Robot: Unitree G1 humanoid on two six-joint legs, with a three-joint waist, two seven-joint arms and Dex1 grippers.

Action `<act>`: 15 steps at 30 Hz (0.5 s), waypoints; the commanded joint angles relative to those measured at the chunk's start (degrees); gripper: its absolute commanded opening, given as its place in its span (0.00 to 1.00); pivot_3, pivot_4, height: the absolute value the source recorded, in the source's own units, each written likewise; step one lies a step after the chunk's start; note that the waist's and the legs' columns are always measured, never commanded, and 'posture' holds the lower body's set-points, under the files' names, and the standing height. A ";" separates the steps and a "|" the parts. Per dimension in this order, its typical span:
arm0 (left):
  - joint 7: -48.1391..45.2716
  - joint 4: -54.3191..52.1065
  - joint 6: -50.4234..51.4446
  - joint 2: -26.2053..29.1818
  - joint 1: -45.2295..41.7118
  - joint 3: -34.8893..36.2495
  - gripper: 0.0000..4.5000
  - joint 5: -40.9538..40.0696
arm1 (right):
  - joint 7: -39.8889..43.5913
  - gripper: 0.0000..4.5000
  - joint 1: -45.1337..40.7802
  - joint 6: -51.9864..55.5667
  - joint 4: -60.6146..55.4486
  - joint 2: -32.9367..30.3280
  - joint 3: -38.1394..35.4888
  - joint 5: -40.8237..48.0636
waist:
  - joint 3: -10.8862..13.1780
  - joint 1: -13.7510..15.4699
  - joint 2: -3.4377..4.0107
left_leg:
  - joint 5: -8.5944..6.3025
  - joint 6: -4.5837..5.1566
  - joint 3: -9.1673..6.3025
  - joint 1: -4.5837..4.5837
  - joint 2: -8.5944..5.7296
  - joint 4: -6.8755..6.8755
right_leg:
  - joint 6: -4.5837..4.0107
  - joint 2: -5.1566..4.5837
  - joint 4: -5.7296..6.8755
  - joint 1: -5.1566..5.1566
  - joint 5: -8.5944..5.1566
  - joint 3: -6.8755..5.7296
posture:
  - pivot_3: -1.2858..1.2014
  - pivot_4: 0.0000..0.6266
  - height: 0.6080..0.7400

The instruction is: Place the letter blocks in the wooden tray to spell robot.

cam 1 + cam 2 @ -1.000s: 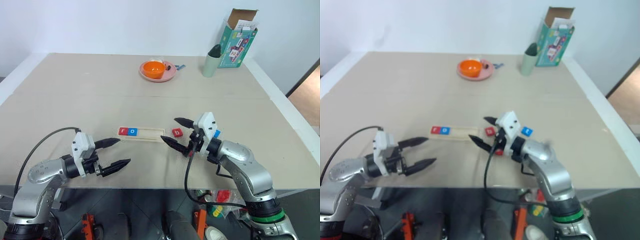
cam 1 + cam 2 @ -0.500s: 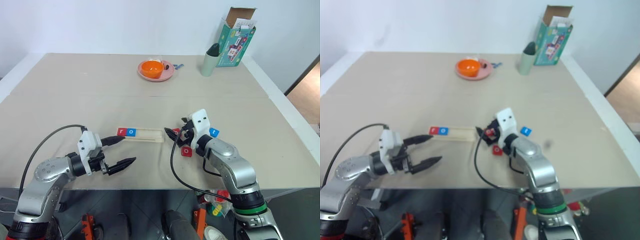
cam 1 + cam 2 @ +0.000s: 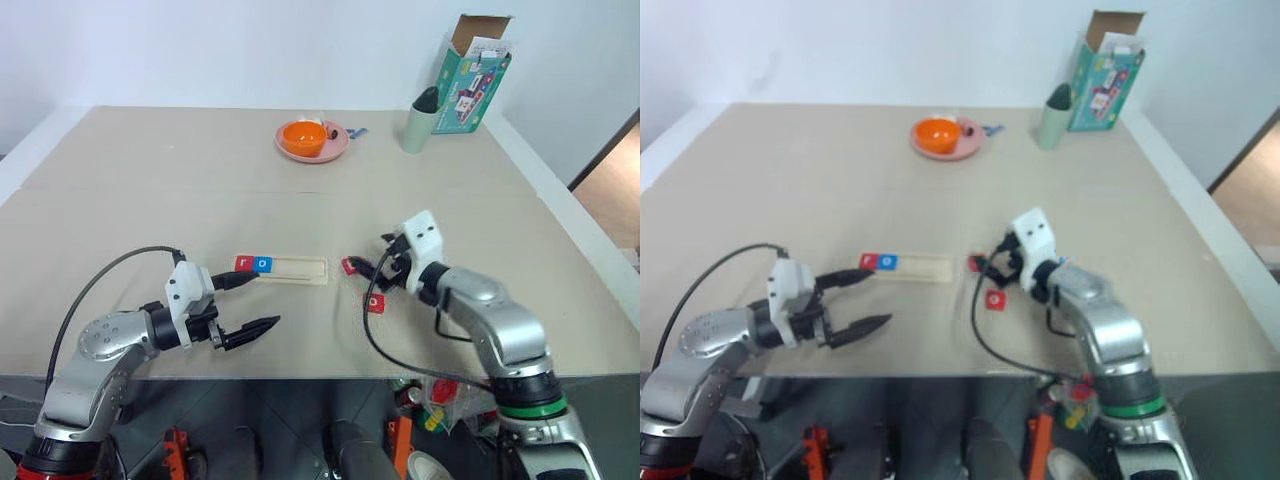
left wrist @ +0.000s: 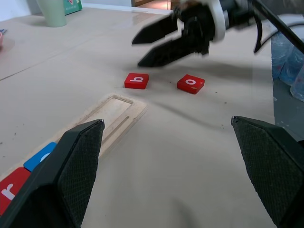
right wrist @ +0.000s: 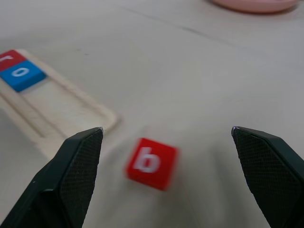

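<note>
The wooden tray (image 3: pixel 290 268) lies mid-table with a red r block (image 3: pixel 244 264) and a blue o block (image 3: pixel 262 264) at its left end. The rest of its groove is bare. A red b block (image 3: pixel 350 266) lies just right of the tray, and a red o block (image 3: pixel 374 303) lies nearer the front edge. My right gripper (image 3: pixel 374 268) is open, low over the table just right of the b block (image 5: pixel 151 163) and pointing at it. Left of the tray and nearer me, my left gripper (image 3: pixel 264 300) hangs open and holds nothing.
A pink plate (image 3: pixel 338 150) with an orange bowl (image 3: pixel 306 137) stands at the back centre. A green cup (image 3: pixel 420 128) and a teal carton (image 3: pixel 472 85) stand at the back right. The table's front edge runs close below both grippers.
My right gripper has drawn back to the right, off the red b block, and tilted down toward it. The red o block now lies uncovered. The left gripper has moved a little to the right.
</note>
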 commanded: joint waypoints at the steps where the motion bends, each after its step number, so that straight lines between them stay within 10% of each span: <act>1: -0.68 -1.30 -1.58 0.81 -0.63 -0.15 0.99 0.16 | -0.92 1.00 -1.27 2.92 -1.43 0.48 1.04 -0.28 | 0.00 -0.16 0.00 | 0.00 0.00 0.00 0.02 0.02 -0.07 | 0.00 0.03 0.00 0.00 0.00 0.00 | 0.52 0.24 1.00; 15: 1.35 -3.87 -2.38 -0.02 1.16 -0.68 0.99 0.69 | -16.42 1.00 -1.02 12.09 -5.05 13.17 3.40 -4.77 | 0.00 -0.44 0.00 | 0.00 -0.03 -0.11 0.09 -0.01 -0.76 | 0.10 0.05 -0.01 -0.11 -0.22 -0.02 | 0.52 0.24 1.00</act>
